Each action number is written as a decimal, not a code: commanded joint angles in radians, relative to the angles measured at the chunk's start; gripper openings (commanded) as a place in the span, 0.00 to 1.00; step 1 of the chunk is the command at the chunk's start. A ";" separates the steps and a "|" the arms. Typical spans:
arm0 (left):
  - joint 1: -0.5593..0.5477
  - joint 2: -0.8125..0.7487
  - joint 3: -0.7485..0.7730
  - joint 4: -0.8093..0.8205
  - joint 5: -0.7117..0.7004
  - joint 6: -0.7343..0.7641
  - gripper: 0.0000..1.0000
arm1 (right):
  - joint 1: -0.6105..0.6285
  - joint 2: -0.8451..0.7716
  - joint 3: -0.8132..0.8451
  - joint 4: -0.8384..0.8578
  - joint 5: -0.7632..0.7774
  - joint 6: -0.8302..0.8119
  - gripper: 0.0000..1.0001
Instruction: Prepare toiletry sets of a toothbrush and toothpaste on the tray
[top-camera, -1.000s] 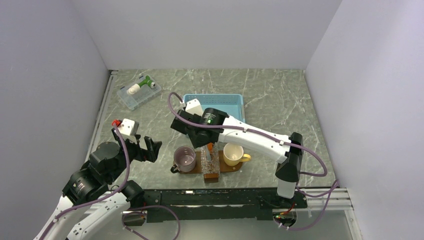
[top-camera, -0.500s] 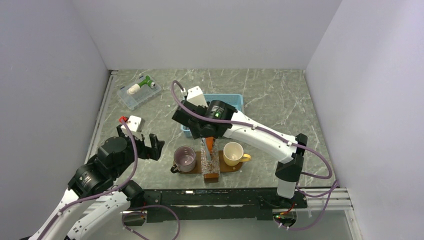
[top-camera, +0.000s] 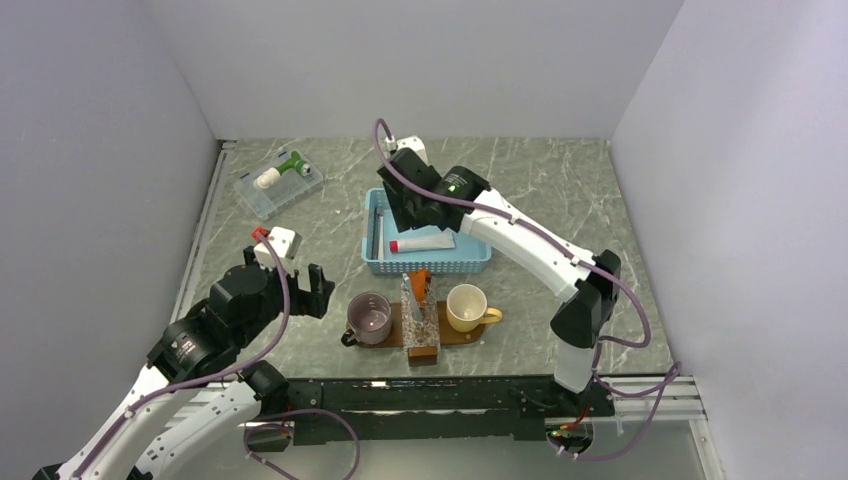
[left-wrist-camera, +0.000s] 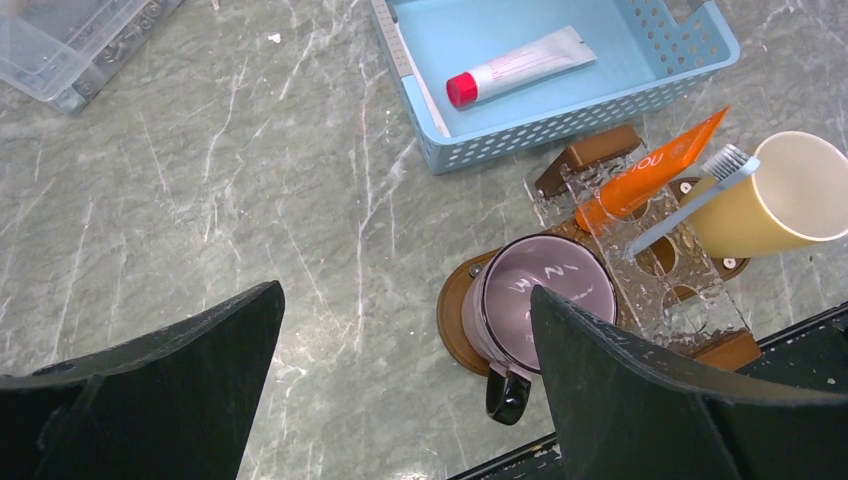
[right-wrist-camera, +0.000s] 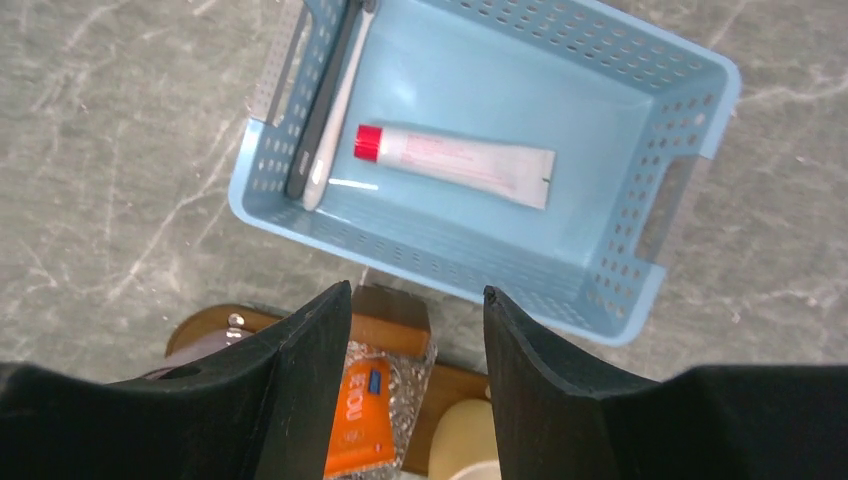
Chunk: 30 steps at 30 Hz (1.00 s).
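Already one set looks made: the orange toothpaste (left-wrist-camera: 650, 172) and a toothbrush (left-wrist-camera: 690, 205) lean together in the clear holder (left-wrist-camera: 660, 270) that stands on the tray (left-wrist-camera: 452, 320), between the purple mug (left-wrist-camera: 545, 295) and the yellow cup (left-wrist-camera: 790, 180). The holder's other slots appear vacant, so I judge the job roughly half done.

What is left seems to lie in the light-blue basket (right-wrist-camera: 640, 290), just behind the tray on the table (left-wrist-camera: 200, 180): a red-capped white tube (right-wrist-camera: 455, 158) flat on its floor, and a pale toothbrush (right-wrist-camera: 338, 110) along the left wall, with a darker slim handle (right-wrist-camera: 315, 110) touching it that I cannot identify.

The right claw (right-wrist-camera: 415, 300) hangs above the basket's near wall, fingers apart and nothing between them. The left claw (left-wrist-camera: 405, 300) hovers over bare table to the left of the tray, spread wide and empty.

The next pick probably comes from the basket; the brush hugging the wall may be awkward to pinch.
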<state>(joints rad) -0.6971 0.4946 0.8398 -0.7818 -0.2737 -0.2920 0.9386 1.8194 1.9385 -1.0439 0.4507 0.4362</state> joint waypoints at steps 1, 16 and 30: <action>-0.002 0.011 -0.003 0.052 0.024 0.016 0.99 | -0.080 -0.030 -0.043 0.222 -0.177 -0.072 0.53; 0.004 0.011 -0.018 0.093 0.049 0.053 0.99 | -0.266 0.174 -0.128 0.456 -0.503 -0.086 0.55; 0.018 0.054 -0.015 0.095 0.050 0.057 0.99 | -0.297 0.412 -0.023 0.556 -0.619 -0.038 0.56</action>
<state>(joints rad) -0.6876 0.5442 0.8230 -0.7361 -0.2329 -0.2489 0.6544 2.2040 1.8366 -0.5610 -0.1299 0.3702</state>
